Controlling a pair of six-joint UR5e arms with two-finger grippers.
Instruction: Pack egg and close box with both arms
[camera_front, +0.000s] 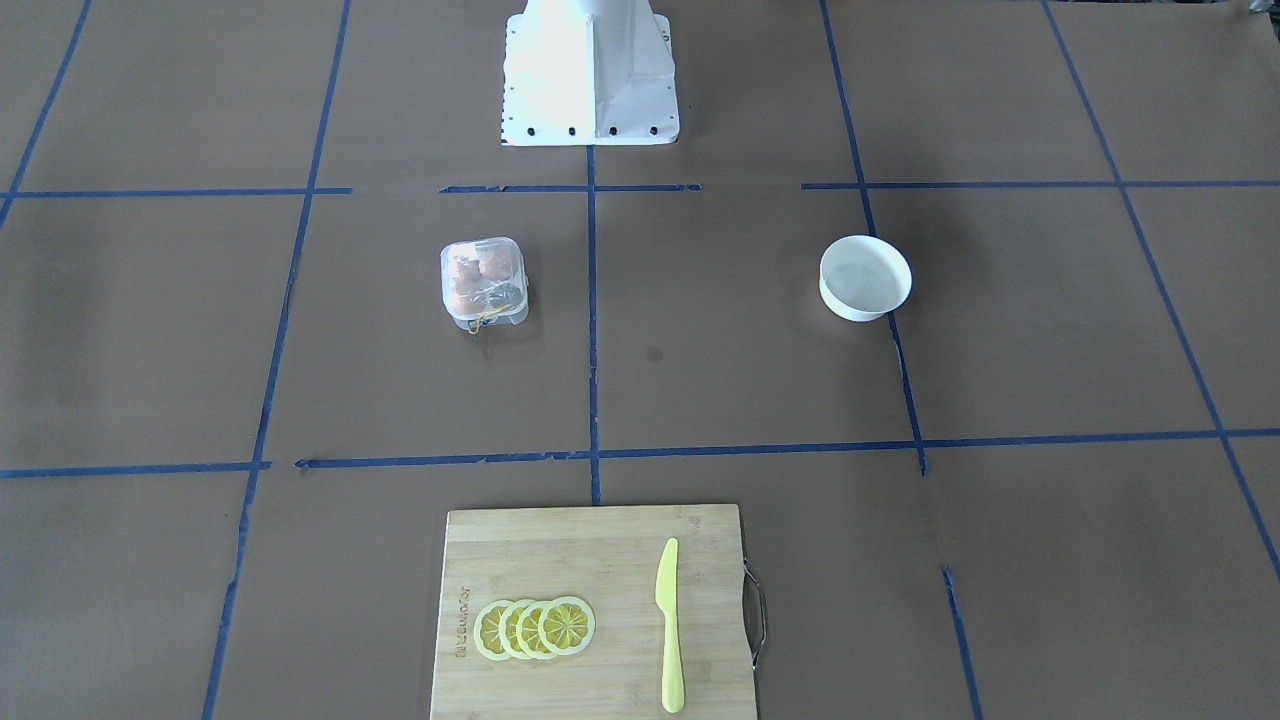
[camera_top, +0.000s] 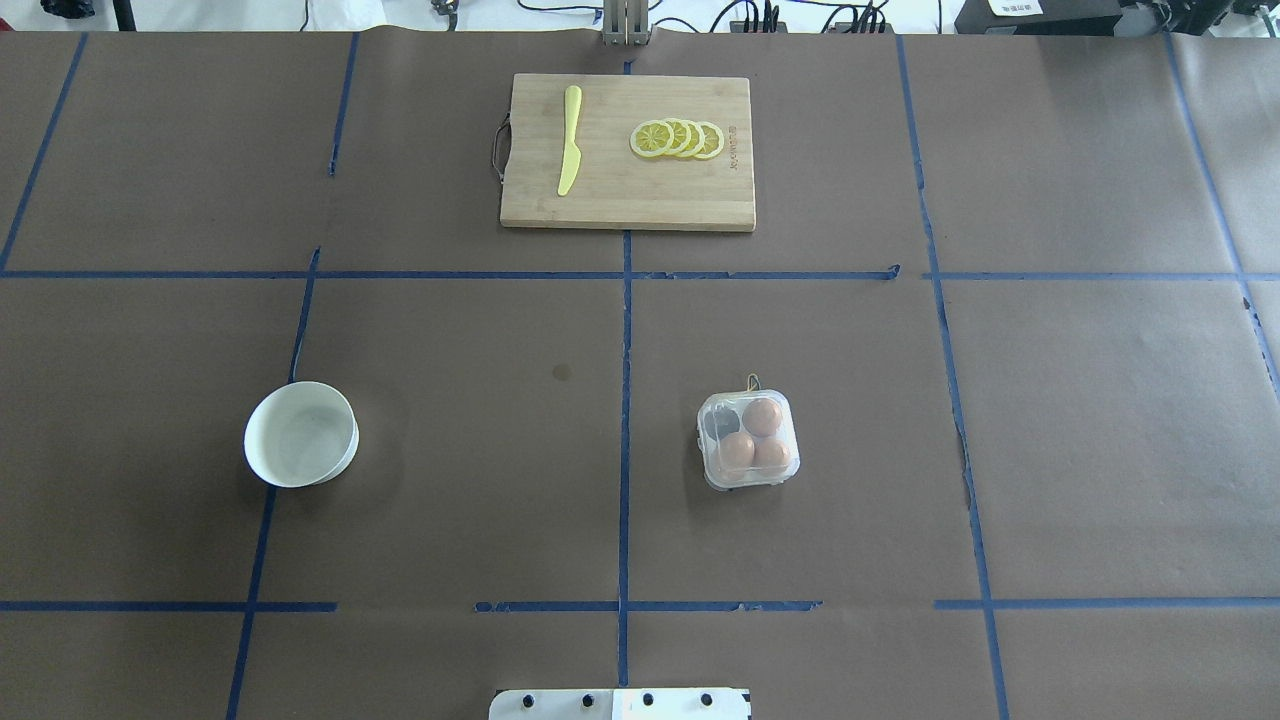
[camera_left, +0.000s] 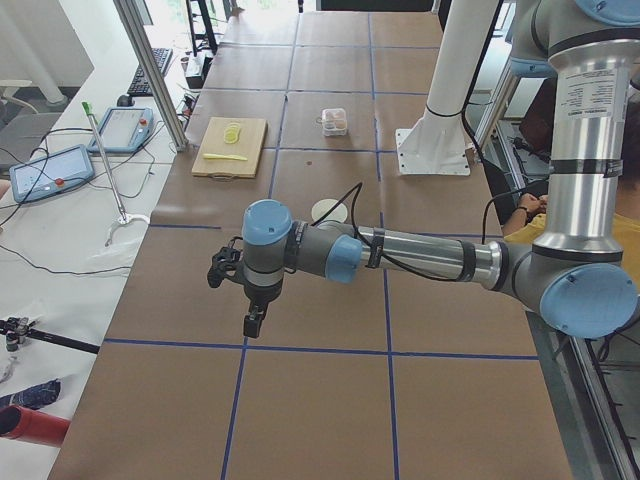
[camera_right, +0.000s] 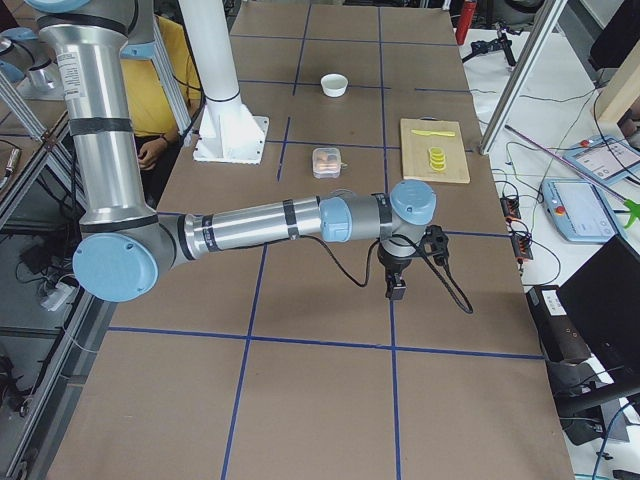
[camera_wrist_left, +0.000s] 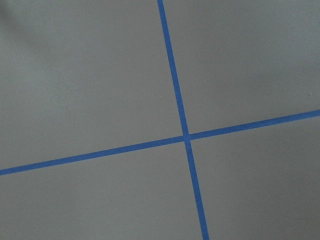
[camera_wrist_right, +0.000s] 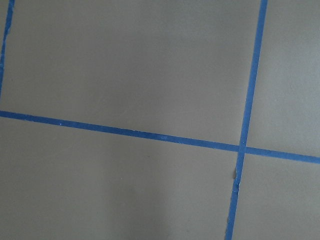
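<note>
I judge packing finished: the box (camera_top: 748, 440) holds three eggs (camera_top: 738, 449), lid seemingly shut. My left fingers (camera_left: 253, 324) and right fingers (camera_right: 396, 291) hang far off, and I cannot tell their grip. Next, confirm the latch.

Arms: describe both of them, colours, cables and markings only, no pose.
The left arm and right arm look alike: silver-grey metal tubes, pale blue caps on the joints, black bands round the upright tube and a white printed label on it. A loose black cable runs along each forearm. The left gripper and right gripper are black.
</note>
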